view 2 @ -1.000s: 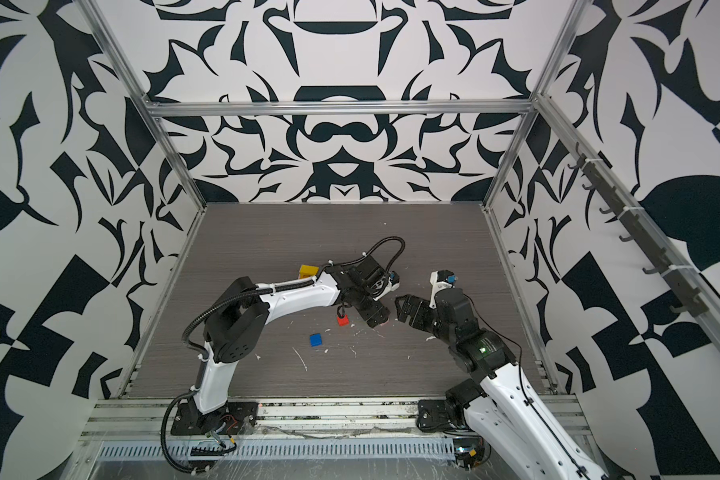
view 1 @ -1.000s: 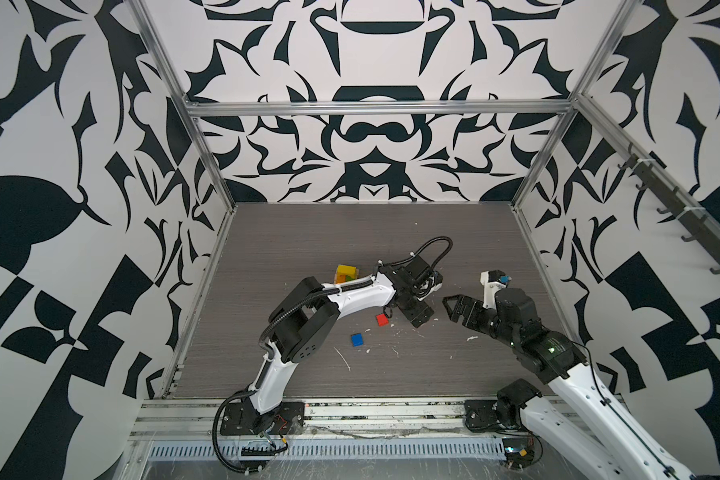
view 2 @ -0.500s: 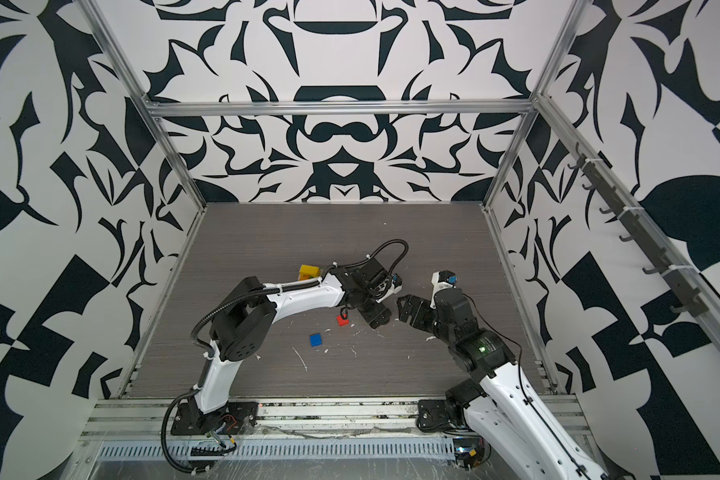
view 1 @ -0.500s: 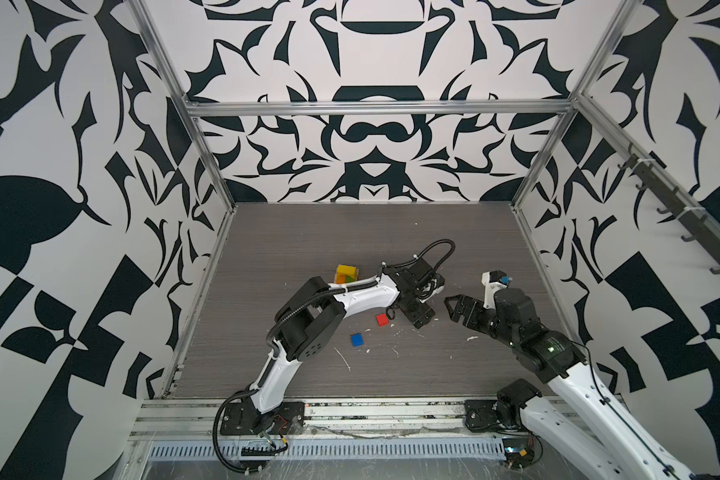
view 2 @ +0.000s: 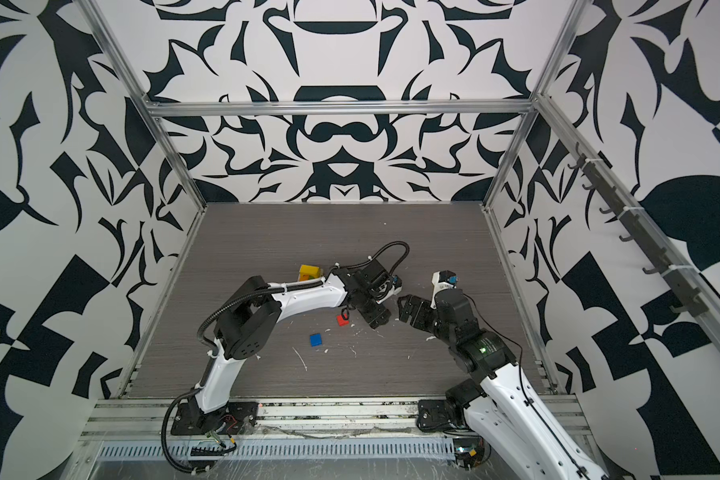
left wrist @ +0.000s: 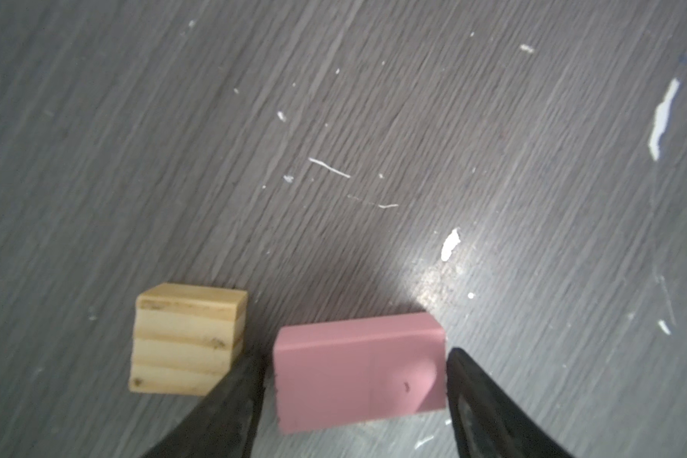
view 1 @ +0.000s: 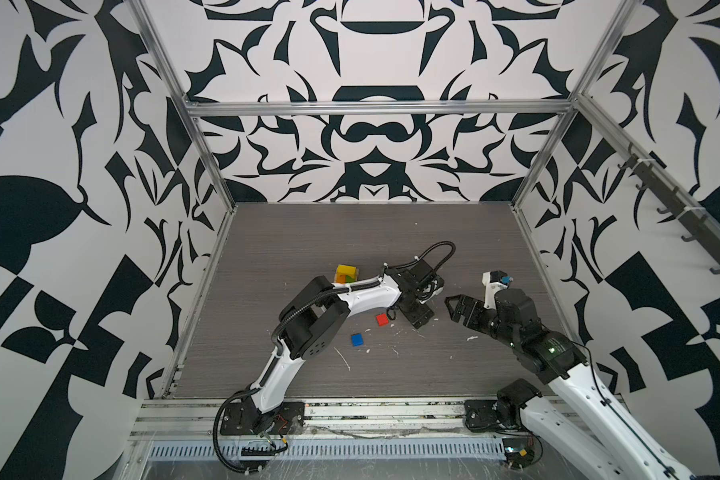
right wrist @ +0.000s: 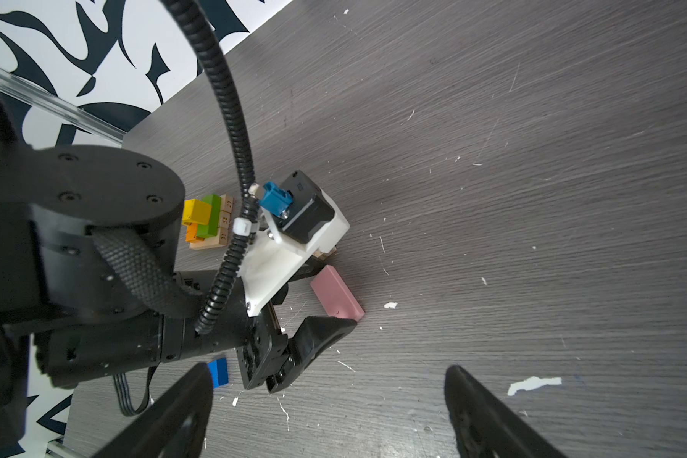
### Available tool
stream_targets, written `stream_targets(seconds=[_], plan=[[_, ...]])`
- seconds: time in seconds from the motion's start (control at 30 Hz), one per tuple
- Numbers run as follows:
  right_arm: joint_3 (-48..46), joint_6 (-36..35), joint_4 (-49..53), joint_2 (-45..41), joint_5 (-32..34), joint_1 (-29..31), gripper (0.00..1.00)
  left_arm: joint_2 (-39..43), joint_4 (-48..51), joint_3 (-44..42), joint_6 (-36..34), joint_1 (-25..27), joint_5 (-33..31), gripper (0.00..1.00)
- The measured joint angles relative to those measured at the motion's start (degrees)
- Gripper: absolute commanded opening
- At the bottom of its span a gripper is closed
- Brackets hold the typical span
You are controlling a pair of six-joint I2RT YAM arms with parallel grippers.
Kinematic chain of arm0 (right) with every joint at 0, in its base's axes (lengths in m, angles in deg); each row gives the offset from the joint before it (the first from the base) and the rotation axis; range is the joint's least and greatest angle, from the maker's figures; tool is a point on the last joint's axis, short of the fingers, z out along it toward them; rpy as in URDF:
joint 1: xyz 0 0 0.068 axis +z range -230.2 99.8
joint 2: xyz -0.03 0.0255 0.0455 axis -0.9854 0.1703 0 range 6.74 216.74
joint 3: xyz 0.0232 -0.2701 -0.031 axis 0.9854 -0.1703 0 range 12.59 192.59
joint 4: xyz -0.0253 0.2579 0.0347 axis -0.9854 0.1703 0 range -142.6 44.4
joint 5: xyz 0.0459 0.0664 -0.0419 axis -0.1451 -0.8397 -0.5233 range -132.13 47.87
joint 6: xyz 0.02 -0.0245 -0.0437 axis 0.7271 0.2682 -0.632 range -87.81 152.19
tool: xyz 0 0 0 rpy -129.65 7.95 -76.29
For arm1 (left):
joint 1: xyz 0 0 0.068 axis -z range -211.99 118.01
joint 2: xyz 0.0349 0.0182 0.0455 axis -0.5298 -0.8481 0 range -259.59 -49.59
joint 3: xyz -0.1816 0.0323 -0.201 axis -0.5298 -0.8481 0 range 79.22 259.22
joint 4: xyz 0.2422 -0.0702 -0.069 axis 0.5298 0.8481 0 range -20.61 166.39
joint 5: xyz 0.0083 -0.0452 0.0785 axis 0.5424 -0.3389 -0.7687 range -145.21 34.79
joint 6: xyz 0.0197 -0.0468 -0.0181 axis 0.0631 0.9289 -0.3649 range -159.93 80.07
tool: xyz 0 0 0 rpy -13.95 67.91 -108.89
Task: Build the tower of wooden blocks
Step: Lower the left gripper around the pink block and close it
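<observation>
A pink block (left wrist: 357,376) lies flat on the table between the fingers of my left gripper (left wrist: 354,357), which is open with a narrow gap on each side. Just outside one finger (left wrist: 231,400) sits a tan cube (left wrist: 187,341). In both top views the left gripper (view 1: 418,316) hides both blocks. The tower (view 1: 346,274) (right wrist: 205,220) is a tan plank base with orange, green and yellow blocks, behind the left arm. A red block (view 1: 382,319) and a blue block (view 1: 357,339) lie loose. My right gripper (view 1: 454,305) (right wrist: 326,370) is open and empty, facing the left one.
White scraps and flecks (view 1: 344,359) litter the dark wood-grain table (view 1: 350,232). Patterned walls with metal rails (view 1: 200,299) close in the left, right and back. The left arm's elbow (view 1: 314,322) stands over the table's left part.
The left gripper's jaws have narrowed around the pink block, and its wrist has shifted slightly. The right arm has barely moved.
</observation>
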Motion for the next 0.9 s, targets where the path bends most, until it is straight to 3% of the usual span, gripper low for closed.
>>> stream_targets(seconds=[0.8, 0.9], plan=[[-0.11, 0.09, -0.11, 0.13, -0.02, 0.00, 0.95, -0.85, 0.61, 0.90, 0.46, 1.33, -5.57, 0.69], [-0.11, 0.07, -0.13, 0.13, -0.02, 0.00, 0.95, -0.90, 0.59, 0.90, 0.57, 1.33, -5.77, 0.64]])
